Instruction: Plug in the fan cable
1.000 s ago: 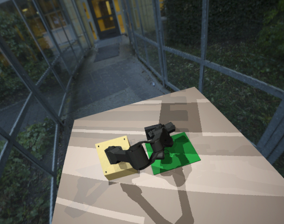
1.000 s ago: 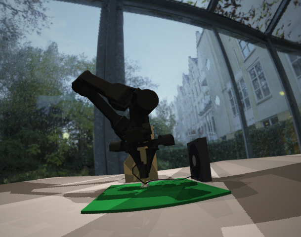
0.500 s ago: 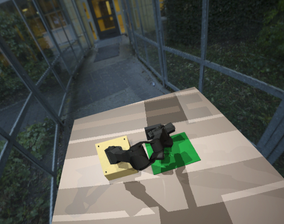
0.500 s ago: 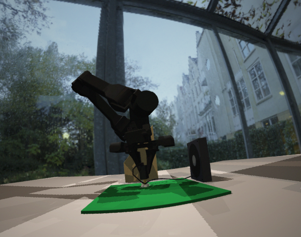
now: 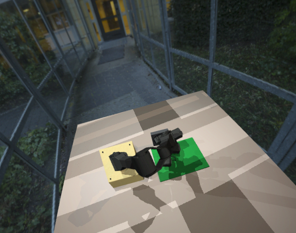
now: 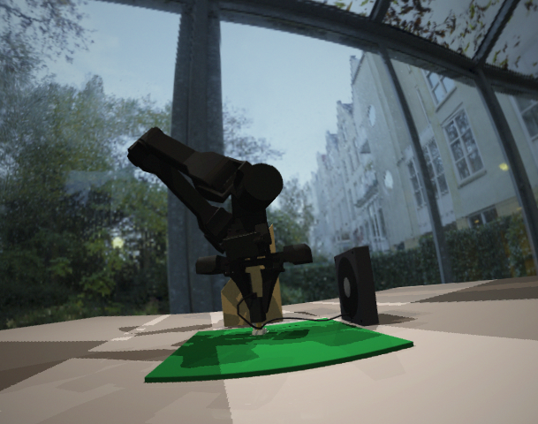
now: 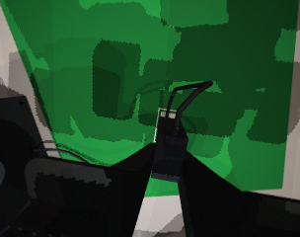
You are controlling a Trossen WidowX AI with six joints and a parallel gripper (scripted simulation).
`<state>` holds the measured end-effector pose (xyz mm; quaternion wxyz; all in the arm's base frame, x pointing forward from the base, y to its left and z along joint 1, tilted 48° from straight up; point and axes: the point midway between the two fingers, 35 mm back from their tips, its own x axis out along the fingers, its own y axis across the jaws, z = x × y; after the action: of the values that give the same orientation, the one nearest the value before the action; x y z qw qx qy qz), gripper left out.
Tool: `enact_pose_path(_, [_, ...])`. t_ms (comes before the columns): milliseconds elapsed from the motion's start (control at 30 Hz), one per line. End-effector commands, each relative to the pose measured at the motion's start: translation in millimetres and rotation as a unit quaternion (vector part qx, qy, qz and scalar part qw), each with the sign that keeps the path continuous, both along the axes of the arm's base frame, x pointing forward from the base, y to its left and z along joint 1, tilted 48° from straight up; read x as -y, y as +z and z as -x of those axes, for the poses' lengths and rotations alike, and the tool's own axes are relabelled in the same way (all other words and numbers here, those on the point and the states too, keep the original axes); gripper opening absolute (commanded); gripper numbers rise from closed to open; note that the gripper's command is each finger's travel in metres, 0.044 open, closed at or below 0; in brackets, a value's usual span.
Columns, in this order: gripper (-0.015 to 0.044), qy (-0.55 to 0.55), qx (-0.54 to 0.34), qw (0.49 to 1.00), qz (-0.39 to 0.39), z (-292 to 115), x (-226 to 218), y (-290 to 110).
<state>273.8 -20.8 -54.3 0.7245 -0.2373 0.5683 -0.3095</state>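
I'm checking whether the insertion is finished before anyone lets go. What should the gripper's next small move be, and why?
Probably a short straight push down. The gripper is shut on the plug, which sits over the pale header on the green board, but the views don't show it fully seated. Opening and lifting away should come only after that.

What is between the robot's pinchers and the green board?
The dark plug, pinched in the gripper, sits over the pale header on the green board. The wrist view shows it best.
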Motion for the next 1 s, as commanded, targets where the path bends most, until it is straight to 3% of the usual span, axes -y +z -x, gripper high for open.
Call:
enact_pose_path(0, [0.0, 0.001, -0.002, 1.0, 0.002, 0.5, 2.8, -1.8])
enact_pose_path(767, [0.0, 0.001, -0.002, 1.0, 0.003, -1.5, 12.6, -10.7])
enact_pose_path(967, [0.0158, 0.002, 0.001, 1.0, 0.001, -2.5, 8.9, -8.9])
